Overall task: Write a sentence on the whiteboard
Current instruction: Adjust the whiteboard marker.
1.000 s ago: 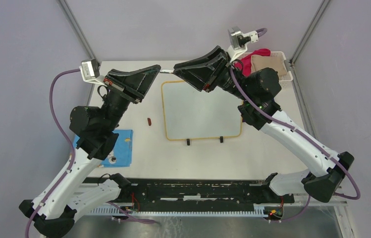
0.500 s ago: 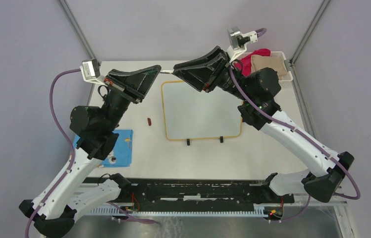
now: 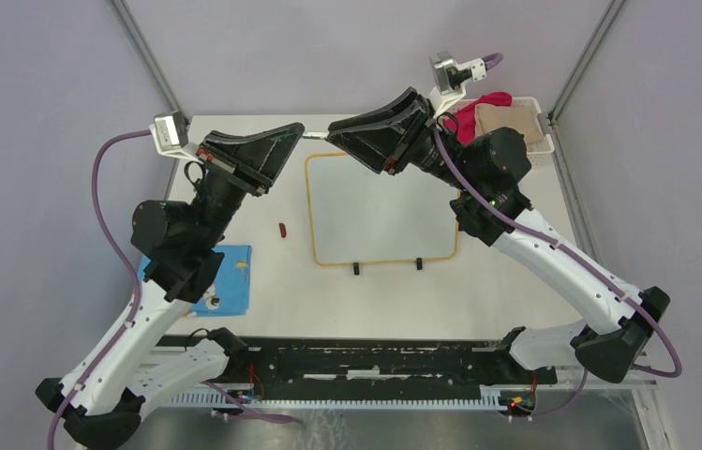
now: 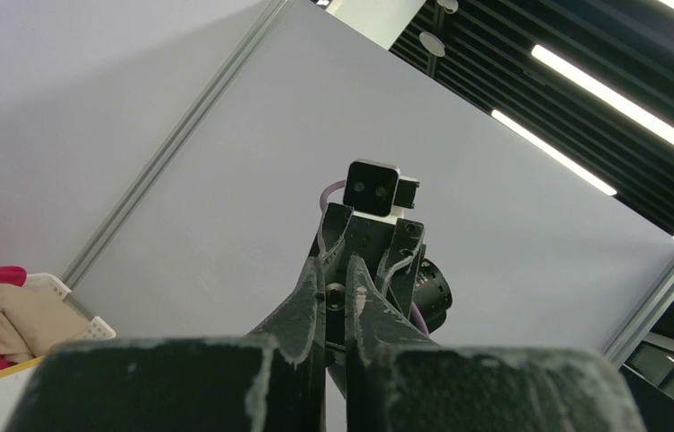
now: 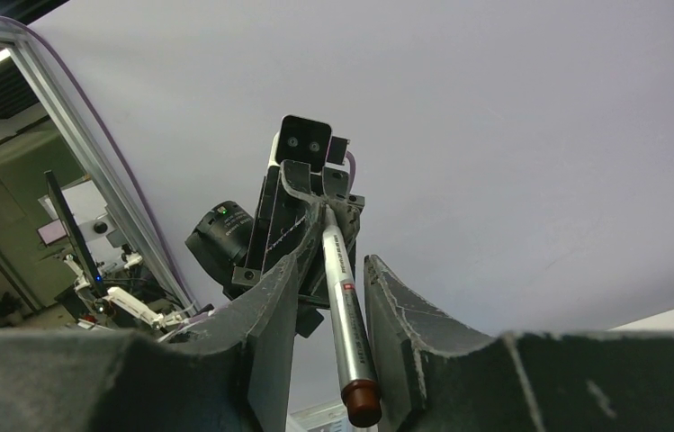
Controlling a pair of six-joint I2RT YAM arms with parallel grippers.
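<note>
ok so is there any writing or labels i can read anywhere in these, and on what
No text here is readable.
marker: small red print on the barrel, too small to read.
whiteboard: blank, no writing on it.
blue card: a few small marks, too blurred to read.

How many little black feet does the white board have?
2. Both are on the whiteboard's near edge: the left foot and the right foot. Its far edge is partly covered, so more may hide there.
</note>
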